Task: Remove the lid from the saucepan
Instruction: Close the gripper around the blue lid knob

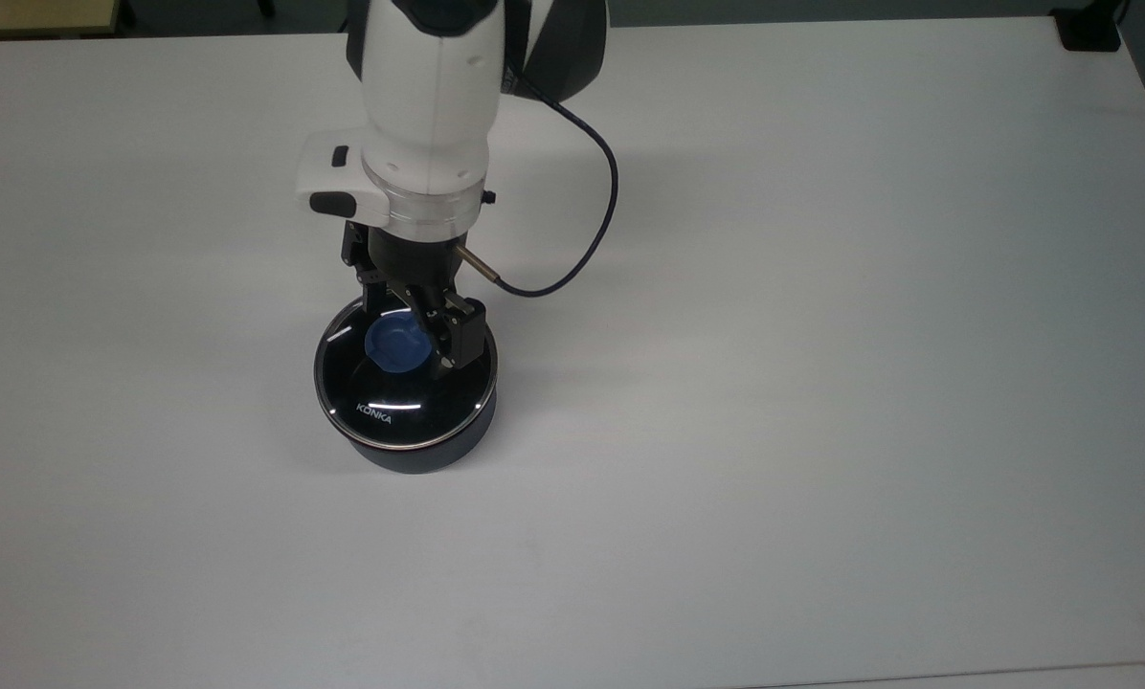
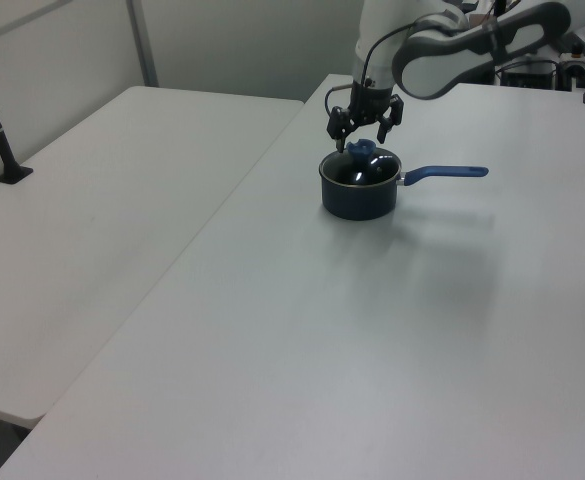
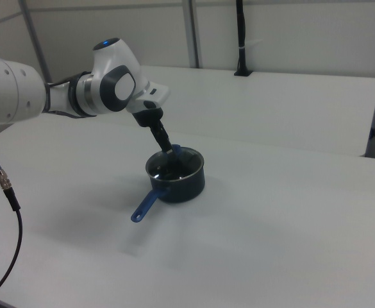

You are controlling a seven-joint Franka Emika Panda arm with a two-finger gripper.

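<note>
The black two-finger jaws (image 2: 363,130) stand spread, one finger on either side of the blue central knob (image 1: 397,345) and just above it, not yet closed on it. In the left view they hang in the upper middle of the frame over the round clear glass lid with a steel rim (image 1: 405,368), which sits flat on the small dark navy-black saucepan (image 2: 358,187). To do this step well, the jaws likely need to drop until the knob lies squarely between the fingers, close firmly, then lift straight up so the rim clears the pot without dragging it. The long straight blue handle (image 2: 445,174) points toward the left view's right. Through the glass the pan's inside looks black; whether anything lies in it cannot be told. It stands on the white tabletop (image 1: 821,383), left of centre in the top view
</note>
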